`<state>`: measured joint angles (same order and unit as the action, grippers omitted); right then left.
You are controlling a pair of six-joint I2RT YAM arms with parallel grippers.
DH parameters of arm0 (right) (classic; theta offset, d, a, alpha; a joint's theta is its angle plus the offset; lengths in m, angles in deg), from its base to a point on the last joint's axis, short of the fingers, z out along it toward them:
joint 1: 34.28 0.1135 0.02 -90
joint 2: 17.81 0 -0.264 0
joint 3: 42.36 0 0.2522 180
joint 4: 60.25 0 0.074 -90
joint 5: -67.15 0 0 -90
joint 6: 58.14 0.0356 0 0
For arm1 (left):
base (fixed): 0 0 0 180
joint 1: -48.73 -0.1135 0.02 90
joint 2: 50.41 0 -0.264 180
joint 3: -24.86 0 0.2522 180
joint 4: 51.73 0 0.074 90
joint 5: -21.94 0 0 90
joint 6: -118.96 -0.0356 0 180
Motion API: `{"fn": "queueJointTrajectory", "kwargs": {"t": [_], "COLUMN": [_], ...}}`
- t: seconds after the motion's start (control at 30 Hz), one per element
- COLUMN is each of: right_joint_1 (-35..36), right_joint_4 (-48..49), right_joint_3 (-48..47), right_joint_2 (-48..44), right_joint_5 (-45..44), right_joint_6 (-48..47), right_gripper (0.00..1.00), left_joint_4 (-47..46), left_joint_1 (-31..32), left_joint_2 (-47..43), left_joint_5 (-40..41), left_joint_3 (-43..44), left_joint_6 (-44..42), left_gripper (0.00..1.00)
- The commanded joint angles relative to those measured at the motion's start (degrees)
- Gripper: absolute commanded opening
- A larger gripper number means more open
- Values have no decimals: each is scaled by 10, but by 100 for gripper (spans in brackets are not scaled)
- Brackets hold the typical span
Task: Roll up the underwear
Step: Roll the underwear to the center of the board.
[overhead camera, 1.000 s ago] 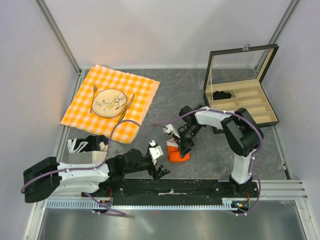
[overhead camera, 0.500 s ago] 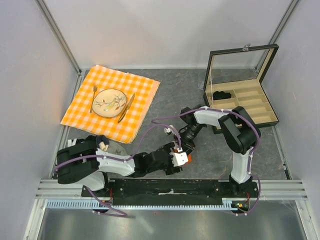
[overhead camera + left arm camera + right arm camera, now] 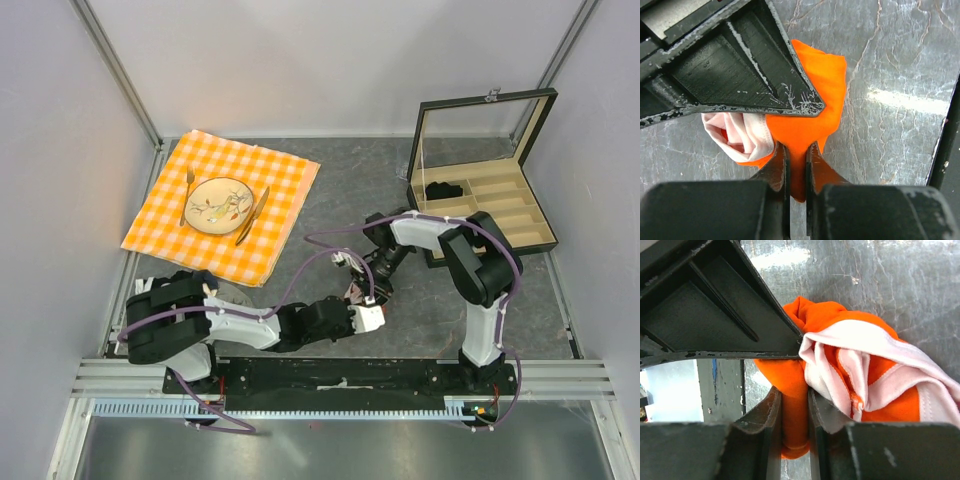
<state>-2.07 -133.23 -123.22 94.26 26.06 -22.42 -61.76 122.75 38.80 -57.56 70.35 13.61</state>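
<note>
Tabletop [image 3: 340, 190]: left gripper [image 3: 796, 151], right gripper [image 3: 794, 399] pinch underwear [image 3: 826, 85] (bunched).

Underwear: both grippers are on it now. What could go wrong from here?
1. The left gripper pinches only a thin orange fold of the underwear; a tug may slip it out.
2. The right gripper grips the same small bundle close by, so the two could collide.
3. If they pull apart, the loose white-trimmed folds may come unrolled.

no text can be read; the marks on the plate [image 3: 219, 205] seem mere decoration.
</note>
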Motion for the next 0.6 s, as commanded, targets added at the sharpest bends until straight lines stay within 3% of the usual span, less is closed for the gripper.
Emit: {"fn": "queueJointTrajectory", "kwargs": {"t": [0.0,0.07,0.2,0.33,0.57], "right_joint_1": [-20,-40,-70,-101,-94], "right_joint_4": [67,83,123,133,169], "right_joint_3": [8,14,34,46,141], "right_joint_2": [-34,-78,-142,-196,-322], "right_joint_5": [-69,-69,-83,-78,-10], "right_joint_6": [-5,6,17,9,-107], "right_gripper": [30,43,51,52,53], "left_joint_4": [42,49,44,43,76], "left_joint_1": [-34,-58,-128,-174,-258], "left_joint_2": [7,4,15,39,127], "left_joint_5": [-62,-103,-215,-299,-468], "left_joint_3": [23,21,15,20,65], "left_joint_6": [66,99,145,181,258], "left_gripper": [2,2,2,2,2]}}
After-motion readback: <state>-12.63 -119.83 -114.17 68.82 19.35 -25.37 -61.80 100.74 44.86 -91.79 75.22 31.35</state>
